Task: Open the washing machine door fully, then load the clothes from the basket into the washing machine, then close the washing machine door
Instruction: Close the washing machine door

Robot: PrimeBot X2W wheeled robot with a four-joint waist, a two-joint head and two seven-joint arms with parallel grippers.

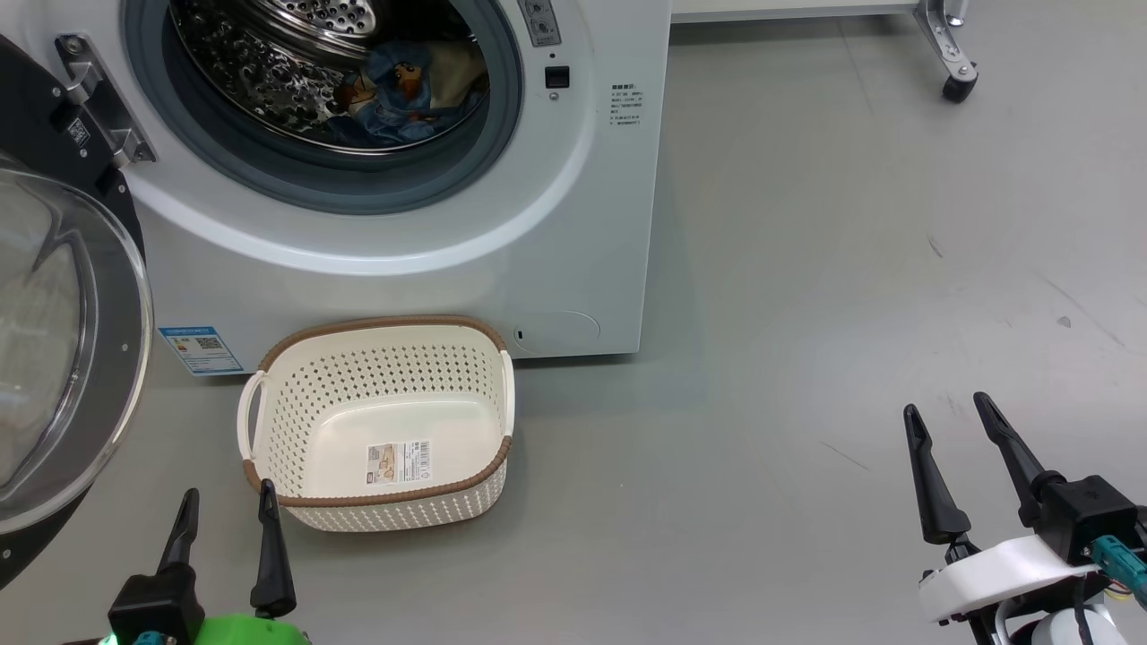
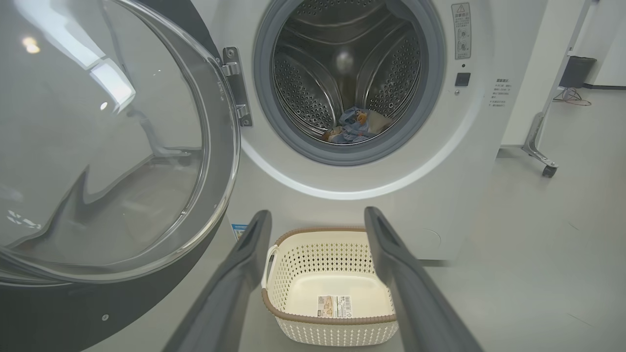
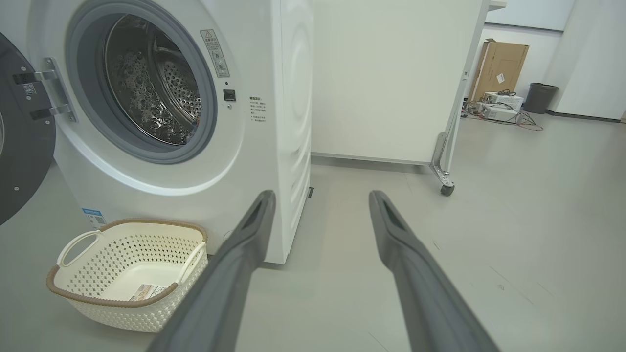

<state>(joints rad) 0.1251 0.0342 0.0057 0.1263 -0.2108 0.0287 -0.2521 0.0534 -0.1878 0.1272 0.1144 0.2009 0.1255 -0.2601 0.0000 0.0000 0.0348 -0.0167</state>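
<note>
Head view, washing machine (image 1: 421, 269): white front-loader, far left of the scene, standing on the grey floor (image 1: 806, 313); porthole uncovered.
Washing machine door (image 1: 63, 358): swung out to the left on its metal hinge, glass bowl bulging toward the room.
Clothes (image 1: 403, 90): blue bear-print bundle with a cream part, lying low in the steel drum.
Basket (image 1: 296, 385): upright on the floor, just in front of the machine; bare bottom shows its label sticker (image 1: 399, 463).
Left gripper (image 1: 228, 488): near left, just beside the basket's near left corner; jaws wide, holding nothing.
Right gripper (image 1: 946, 403): near right, well apart from the basket; jaws wide, holding nothing.
Castor leg (image 1: 957, 85): far right, on the floor.
</note>
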